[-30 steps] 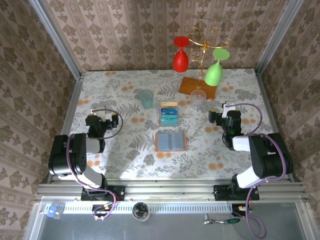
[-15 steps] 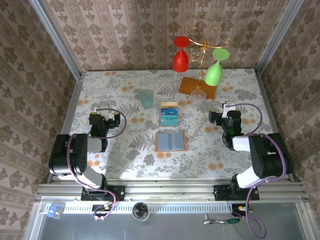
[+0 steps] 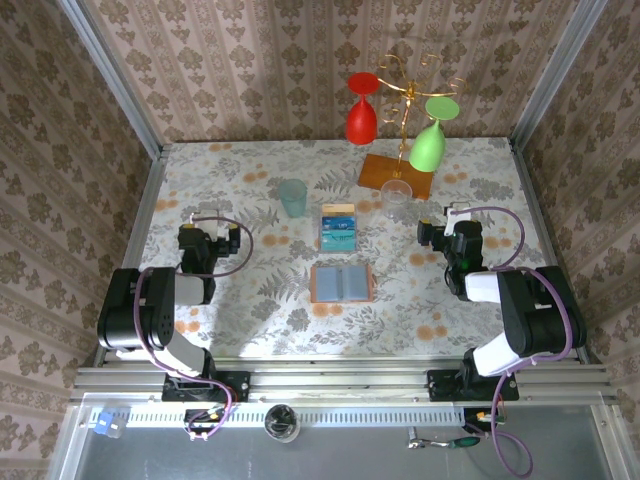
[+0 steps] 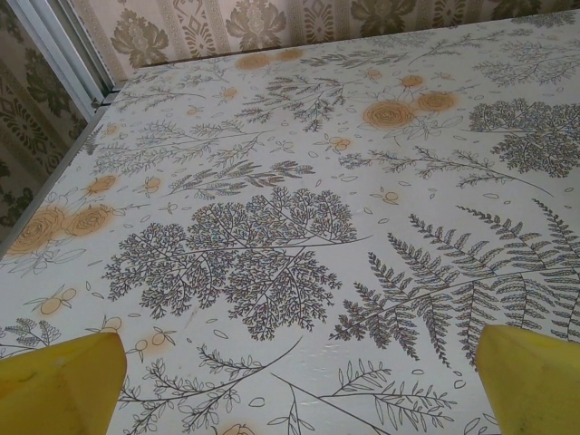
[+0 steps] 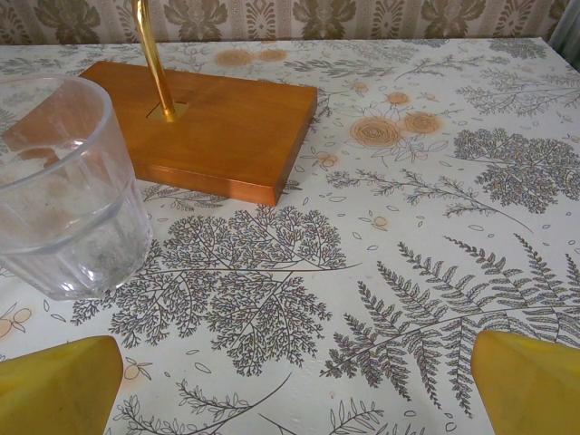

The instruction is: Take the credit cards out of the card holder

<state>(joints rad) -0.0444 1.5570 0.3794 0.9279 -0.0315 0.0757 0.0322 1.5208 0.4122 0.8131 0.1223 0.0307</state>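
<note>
The small flat thing, tan-orange at its edge with grey-blue inner pockets, lies open on the flowered table (image 3: pixel 250 320) between my two arms; the thin blue and teal plastic credit cards (image 3: pixel 339 228) sit in tiers in a clear card holder just beyond it; whether any sit in the pockets I cannot tell. I judge the cards light, stiff and slippery, best pinched across an edge; the holder may slide unless pinned. My left tool (image 3: pixel 207 232) and right tool (image 3: pixel 445 226) both stand spread wide, holding nothing, well apart from the holder on either side.
</note>
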